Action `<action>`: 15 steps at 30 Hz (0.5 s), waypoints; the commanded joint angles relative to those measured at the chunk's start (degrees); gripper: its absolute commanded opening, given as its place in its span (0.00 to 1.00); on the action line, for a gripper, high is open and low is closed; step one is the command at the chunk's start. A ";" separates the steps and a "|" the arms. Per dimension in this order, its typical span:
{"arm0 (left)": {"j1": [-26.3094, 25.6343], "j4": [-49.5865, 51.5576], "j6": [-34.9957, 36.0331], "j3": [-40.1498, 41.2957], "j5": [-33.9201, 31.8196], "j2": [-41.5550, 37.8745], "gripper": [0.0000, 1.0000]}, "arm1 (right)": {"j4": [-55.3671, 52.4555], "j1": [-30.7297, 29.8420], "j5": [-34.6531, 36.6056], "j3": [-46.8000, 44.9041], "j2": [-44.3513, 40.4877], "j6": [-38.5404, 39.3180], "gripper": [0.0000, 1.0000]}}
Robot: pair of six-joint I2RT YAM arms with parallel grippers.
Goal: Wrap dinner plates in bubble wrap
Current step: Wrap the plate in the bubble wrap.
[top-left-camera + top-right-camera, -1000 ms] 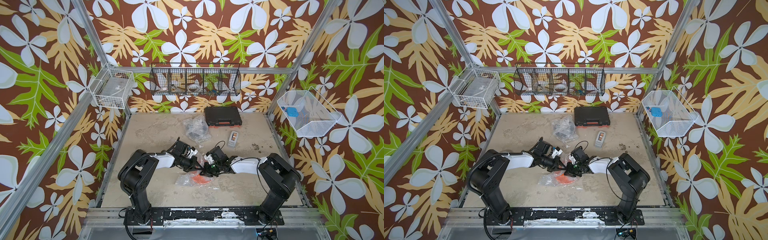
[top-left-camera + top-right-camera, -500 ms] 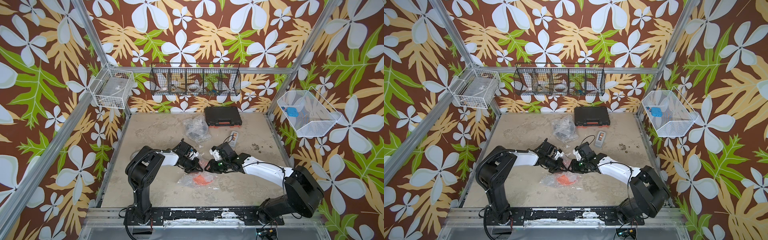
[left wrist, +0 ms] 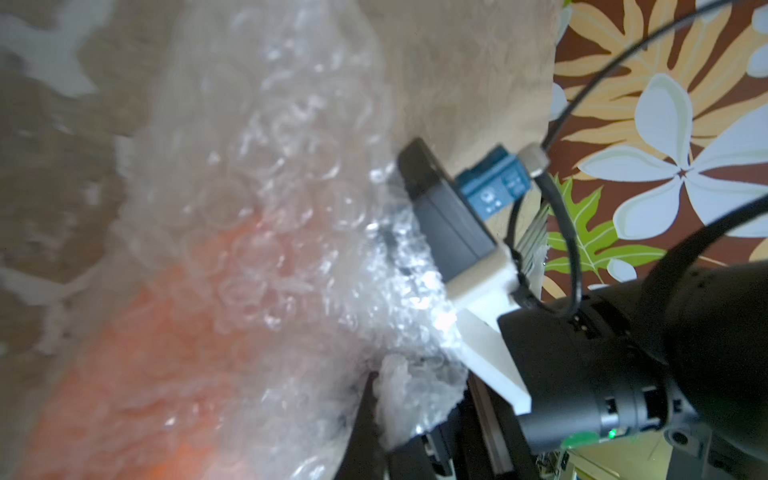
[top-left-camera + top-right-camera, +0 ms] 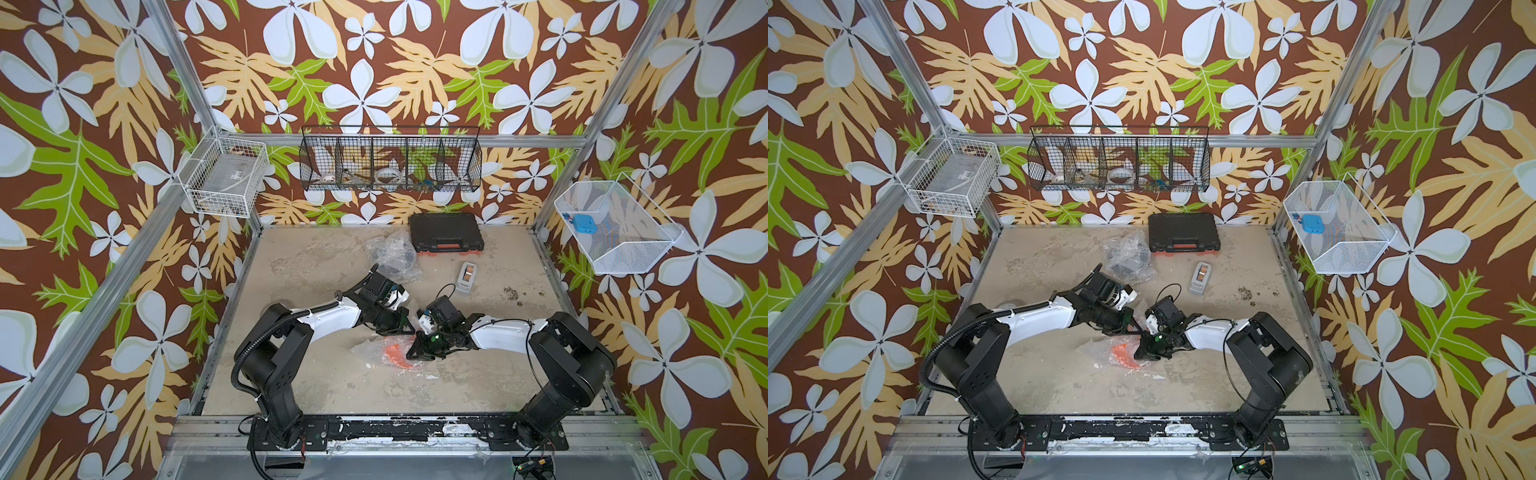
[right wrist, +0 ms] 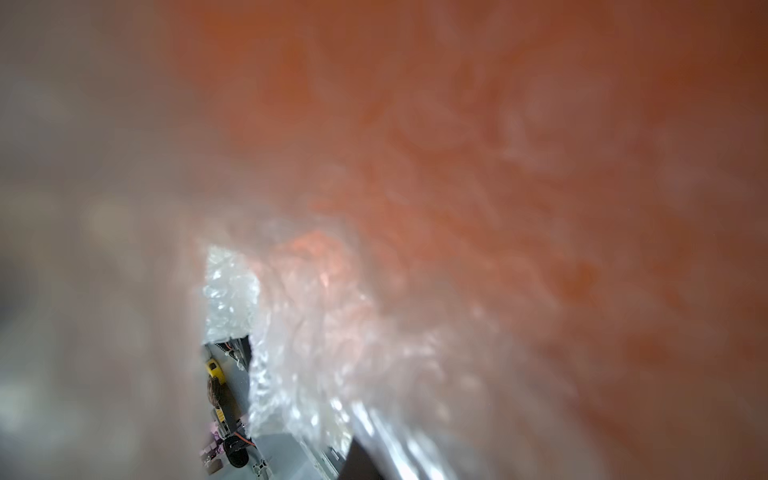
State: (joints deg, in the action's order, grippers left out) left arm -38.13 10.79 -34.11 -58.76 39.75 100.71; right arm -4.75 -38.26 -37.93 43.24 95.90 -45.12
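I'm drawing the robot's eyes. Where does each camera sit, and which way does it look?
Both top views: high above the base side, looking down at the table, left arm, right arm and bubble wrap over the orange plate.
Left wrist: on the left arm, facing the wrapped plate; shows the right arm.
Right wrist: pressed against the wrap; maybe a dark finger shows.
Shared: all see orange under wrap.
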 commanded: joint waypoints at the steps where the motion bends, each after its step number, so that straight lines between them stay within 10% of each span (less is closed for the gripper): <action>1: -0.63 1.65 0.84 0.80 2.78 3.11 0.00 | 1.59 0.03 1.58 -0.17 -0.61 -1.96 0.00; 9: -0.48 4.96 3.44 1.98 -3.21 11.62 0.00 | -5.44 -0.01 8.27 1.49 -6.35 -0.07 0.00; 15: 0.46 4.19 3.08 4.21 -4.97 13.00 0.00 | -9.27 -5.88 17.08 3.96 -19.16 5.83 0.31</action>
State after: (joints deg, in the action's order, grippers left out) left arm -37.78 7.79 -31.38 -56.21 45.47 112.01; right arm -12.62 -41.41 -26.22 46.68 80.20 -43.24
